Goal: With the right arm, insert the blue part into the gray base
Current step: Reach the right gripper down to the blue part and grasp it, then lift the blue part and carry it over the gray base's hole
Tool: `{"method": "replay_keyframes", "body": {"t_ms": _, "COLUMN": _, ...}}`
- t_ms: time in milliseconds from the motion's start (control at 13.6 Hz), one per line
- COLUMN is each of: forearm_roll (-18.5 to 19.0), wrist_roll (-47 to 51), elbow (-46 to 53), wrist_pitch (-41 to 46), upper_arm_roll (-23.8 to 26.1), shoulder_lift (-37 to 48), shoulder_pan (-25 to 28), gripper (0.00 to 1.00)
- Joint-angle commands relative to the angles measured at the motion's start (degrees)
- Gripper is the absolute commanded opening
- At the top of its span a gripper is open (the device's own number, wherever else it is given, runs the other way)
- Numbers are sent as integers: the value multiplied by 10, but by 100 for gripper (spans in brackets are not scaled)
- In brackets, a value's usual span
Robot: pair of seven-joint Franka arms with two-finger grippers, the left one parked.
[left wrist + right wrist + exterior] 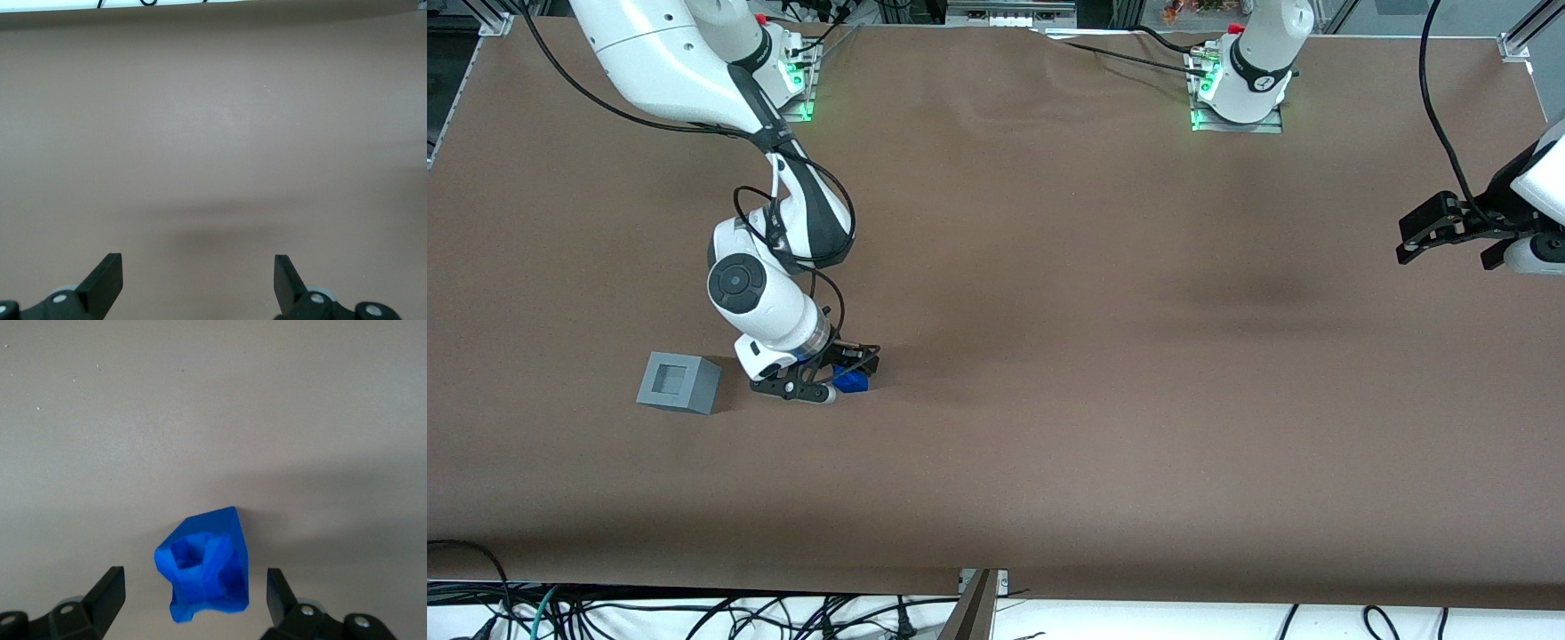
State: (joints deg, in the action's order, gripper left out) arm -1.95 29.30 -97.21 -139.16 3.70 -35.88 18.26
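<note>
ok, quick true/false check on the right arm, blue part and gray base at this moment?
1. The gripper is open, one finger on each side of the blue part. True.
2. The blue part already sits in the gray base. False: it lies on the table, apart from the base.
3. The base's recess is empty. True.
4. The fingers are clamped on the blue part. False: the right wrist view shows a gap on both sides.
5. The base stands toward the parked arm's end of the table. False: it stands toward the working arm's end, beside the gripper.

Bare table [1049, 356] around gray base [679, 383]
</note>
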Motion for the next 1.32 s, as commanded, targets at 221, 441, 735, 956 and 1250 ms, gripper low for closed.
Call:
{"method": "replay_keyframes", "body": {"t_ms": 221, "forearm_roll": 6, "wrist_roll": 1, "elbow": 15, "wrist_pitch": -21, "upper_arm_roll": -2, "shoulder_lift": -28, "shoulder_pan": 6, "gripper": 76}}
{"method": "replay_keyframes", "body": {"t_ms": 441, "forearm_roll": 6, "wrist_roll": -11, "elbow": 15, "wrist_pitch": -16, "upper_arm_roll": -4, "shoulder_lift": -24, "shoulder_pan": 3, "gripper": 35}}
{"method": "replay_keyframes", "body": {"t_ms": 735, "forearm_roll": 4, "wrist_roll": -68, "elbow": 16, "wrist_pitch": 115, "upper_arm_roll": -5, "shoulder_lift": 58, "shoulder_pan": -32, "gripper": 10}}
{"method": "replay_keyframes", "body": {"t_ms": 956, "forearm_roll": 0, "wrist_roll": -191, "elbow": 16, "wrist_pitch": 229, "upper_arm_roll": -5, "shoulder_lift": 143, "shoulder_pan": -101, "gripper": 11}}
{"method": "replay_keyframes", "body": {"t_ms": 1250, "forearm_roll": -1, "wrist_roll": -373, "elbow": 16, "wrist_pitch": 236, "upper_arm_roll": -61, "shoulder_lift": 146, "shoulder_pan": -148, "gripper": 12}}
